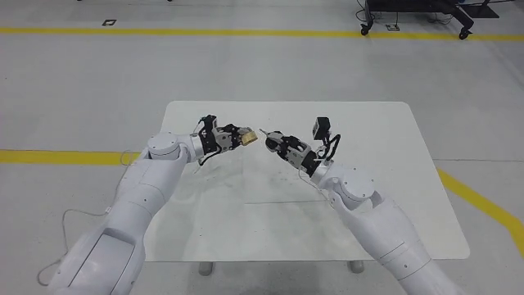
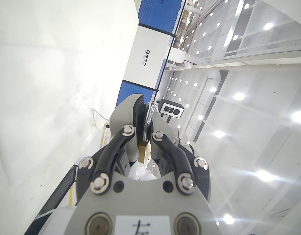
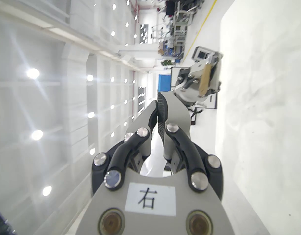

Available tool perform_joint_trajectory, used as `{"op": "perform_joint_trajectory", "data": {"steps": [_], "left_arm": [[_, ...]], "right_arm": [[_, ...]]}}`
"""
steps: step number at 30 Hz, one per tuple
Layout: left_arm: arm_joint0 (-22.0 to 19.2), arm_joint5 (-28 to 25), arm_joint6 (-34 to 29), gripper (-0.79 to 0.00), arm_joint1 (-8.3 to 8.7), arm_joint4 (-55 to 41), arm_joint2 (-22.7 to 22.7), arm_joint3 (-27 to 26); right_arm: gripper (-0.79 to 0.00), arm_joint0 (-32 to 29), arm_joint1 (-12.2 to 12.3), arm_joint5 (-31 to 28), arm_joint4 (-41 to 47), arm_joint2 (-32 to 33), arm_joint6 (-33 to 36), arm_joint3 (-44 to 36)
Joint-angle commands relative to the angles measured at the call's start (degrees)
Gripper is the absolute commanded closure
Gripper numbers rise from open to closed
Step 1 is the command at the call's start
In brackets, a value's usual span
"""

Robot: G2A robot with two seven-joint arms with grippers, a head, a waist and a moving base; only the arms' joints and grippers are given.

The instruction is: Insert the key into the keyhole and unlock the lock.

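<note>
Above the white table, my left gripper is shut on a brass lock, whose end points toward the other arm. The left wrist view has the lock's brass body deep between the fingers, with its silvery metal part running up between the pads. A short gap to the right, my right gripper is shut, and a thin key sticks out of its tip toward the lock. In the right wrist view the pads press together and hide the key. The lock hangs just beyond them.
Both grippers hover over the table's far middle. Yellow floor lines run beside and behind the table. Wheeled racks and a dark cart stand far back on the floor.
</note>
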Motion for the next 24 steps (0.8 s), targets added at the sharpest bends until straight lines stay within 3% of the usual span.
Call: {"op": "perform_joint_trajectory", "data": {"steps": [1,7,10,24], "left_arm": [[0.7,1.3,0.2,0.0,0.06,0.4,0.1,-1.0],[1.6,12.1,-3.1,0.0,-0.04,-0.5,0.7,-1.8],[1.4,14.8,-4.3,0.0,-0.03,-0.8,0.6,-1.7],[1.2,15.8,-4.5,0.0,0.1,0.0,0.6,-1.8]], "right_arm": [[0.0,0.1,-0.2,2.7,-0.5,-0.7,-2.1,-0.7],[0.0,-2.3,-0.2,8.1,-3.2,-0.1,-7.5,-4.9],[0.0,-5.1,0.1,10.3,-3.8,1.4,-9.6,-9.0],[0.0,-6.2,0.2,12.9,-1.6,2.4,-8.2,-9.8]]}}
